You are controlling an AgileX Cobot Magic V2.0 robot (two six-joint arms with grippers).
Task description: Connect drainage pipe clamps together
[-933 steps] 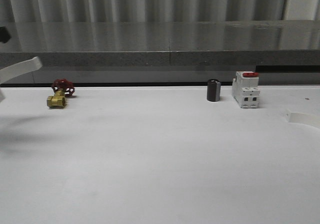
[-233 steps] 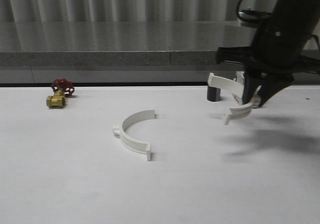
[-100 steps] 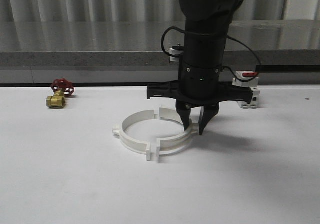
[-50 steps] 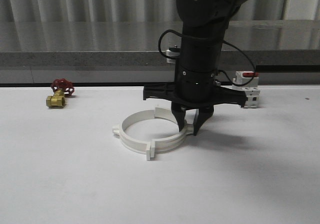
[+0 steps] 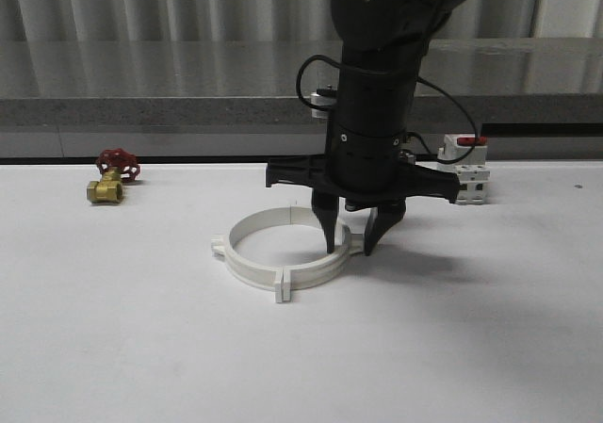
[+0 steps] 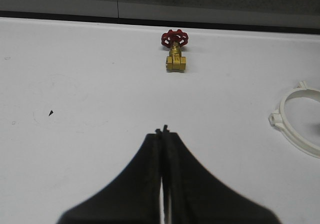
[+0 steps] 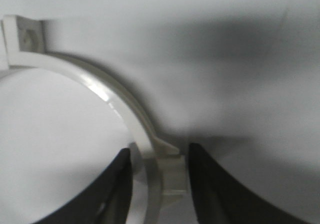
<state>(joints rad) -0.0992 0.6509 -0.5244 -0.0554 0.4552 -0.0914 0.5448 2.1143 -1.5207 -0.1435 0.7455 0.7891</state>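
The two white drainage pipe clamps lie flat on the table as one closed ring: the left half [image 5: 234, 256] and the right half [image 5: 320, 270] meet at their end flanges [image 5: 282, 287]. My right gripper [image 5: 350, 244] points straight down over the ring's right side. It is open, one finger inside the ring and one outside. In the right wrist view the clamp [image 7: 115, 97] runs between the fingers of that gripper [image 7: 160, 150], with a gap on the inner side. My left gripper [image 6: 162, 130] is shut and empty, left of the ring [image 6: 292, 131].
A brass valve with a red handwheel [image 5: 110, 180] [image 6: 174, 51] sits at the back left. A white breaker with a red switch [image 5: 468, 175] stands at the back right, partly behind the right arm. A grey ledge [image 5: 188, 112] borders the table's far edge.
The right arm brought its clamp half leftward and down until it met the half lying on the table, closing the ring. Its fingers have since spread apart.
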